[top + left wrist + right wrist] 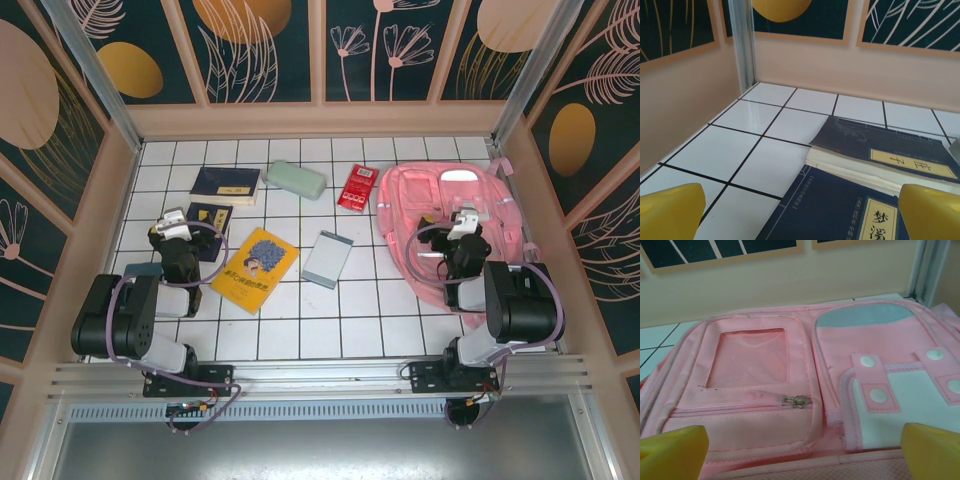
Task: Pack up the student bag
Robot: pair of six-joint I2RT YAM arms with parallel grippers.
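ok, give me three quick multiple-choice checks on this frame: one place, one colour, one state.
1. Where does the student bag lie? A) by the left arm B) on the right, under the right gripper C) centre, between the arms
2. What colour is the small packet left of the bag? A) red B) green C) white
3. How does the left gripper stand? A) shut on a book B) shut, empty C) open
Key: 1 B, top view shows it beneath the right gripper; 2 A, its wrapper is plainly red; 3 C, its yellow fingers sit wide apart, gripping nothing.
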